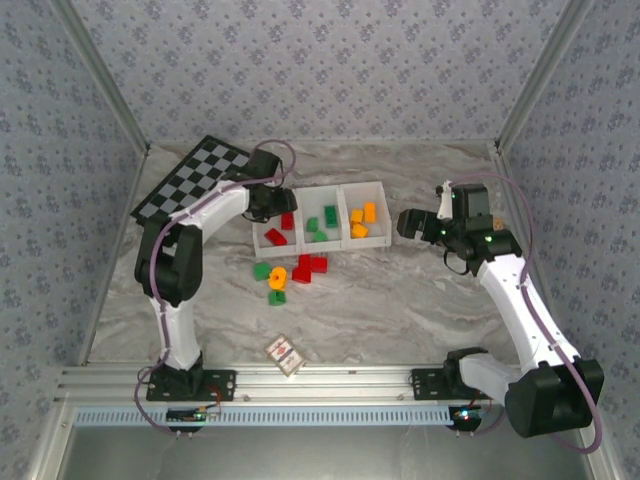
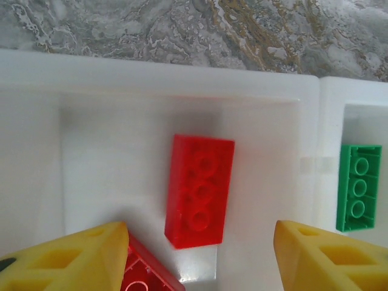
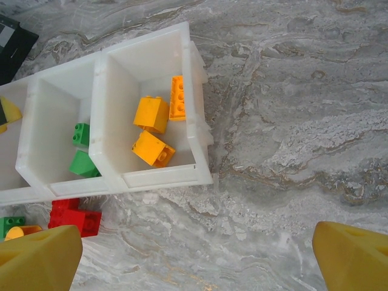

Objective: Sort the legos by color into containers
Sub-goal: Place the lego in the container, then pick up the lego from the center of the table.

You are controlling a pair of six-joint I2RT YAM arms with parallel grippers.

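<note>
The white three-compartment tray sits mid-table. Its left compartment holds two red bricks, the middle one green bricks, the right one orange bricks. My left gripper hovers open over the left compartment. Between its yellow fingers a red brick lies flat, untouched, with a second red one beside it. Loose red, green and orange bricks lie in front of the tray. My right gripper stands open and empty over bare table, right of the tray.
A black-and-grey checkerboard lies at the back left, apart from the tray. A small white card with a red mark rests near the front rail. Patterned walls close in the table on three sides.
</note>
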